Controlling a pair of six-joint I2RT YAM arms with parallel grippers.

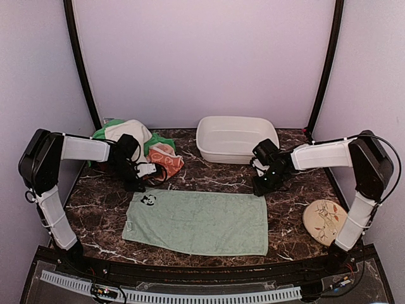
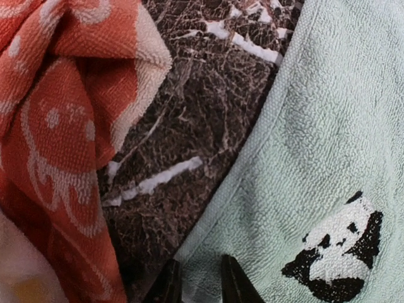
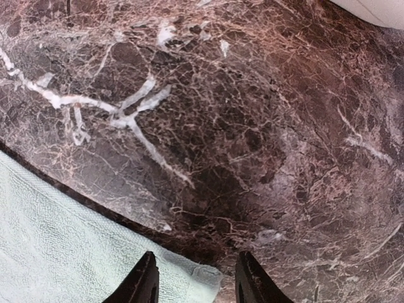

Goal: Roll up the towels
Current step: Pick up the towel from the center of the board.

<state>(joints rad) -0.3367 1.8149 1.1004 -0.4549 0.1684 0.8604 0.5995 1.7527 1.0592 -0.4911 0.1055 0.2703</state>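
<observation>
While both my arms reach in over the marble table [image 1: 209, 180], the pale sage-green towel [image 1: 196, 221] lies spread flat toward 6 o'clock, its long side running from 9 to 3. It has not been rolled at all.

My left claw [image 2: 201, 287] hangs at the towel's corner toward 10 o'clock. Its dark tips stand a narrow gap apart with the hem of that corner between them, and I cannot tell whether they pinch the cloth or only straddle it. The panda print [image 2: 338, 255] sits on the towel just beside this corner.

My right claw [image 3: 196, 284] is at the opposite far corner, toward 2 o'clock. Its fingers are parted fairly wide, and the corner's tip lies between them on the table, not held.

The other towels are heaped at 10 o'clock on the table. The orange swirl-patterned one [image 1: 168, 158] is nearest my left claw, the cream-white one [image 1: 130, 130] lies behind it, and the bright green one [image 1: 102, 134] shows at the heap's outer edge.

A white basin [image 1: 237, 153] stands at 1 o'clock, and a round floral plate [image 1: 324, 221] rests at 4 o'clock, well apart from the sage towel.
</observation>
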